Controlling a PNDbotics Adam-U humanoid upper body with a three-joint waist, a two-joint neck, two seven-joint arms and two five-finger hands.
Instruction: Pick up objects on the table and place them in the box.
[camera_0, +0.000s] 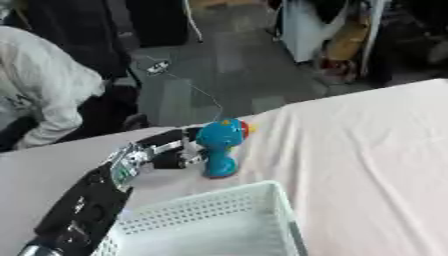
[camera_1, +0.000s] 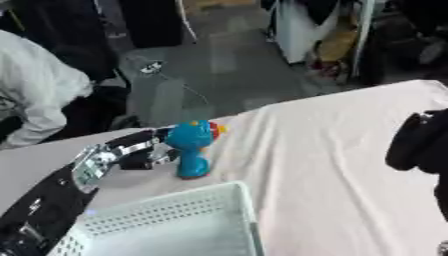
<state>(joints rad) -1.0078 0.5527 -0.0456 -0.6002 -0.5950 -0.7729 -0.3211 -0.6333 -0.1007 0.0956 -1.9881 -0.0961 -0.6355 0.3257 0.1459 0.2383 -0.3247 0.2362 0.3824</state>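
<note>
A pale pink tablecloth covers the table. A blue toy drill with a red-and-yellow tip stands upright near the far edge, just behind the white perforated basket. It is not gripped by the left hand, which is open, fingers reaching toward its left side. The right hand is seen at the right edge; its fingers cannot be made out.

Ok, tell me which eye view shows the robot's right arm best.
The right eye view: a dark shape that looks like the right arm comes in at the picture's right edge over the table. Its fingers cannot be made out. The left eye view shows none of it.
</note>
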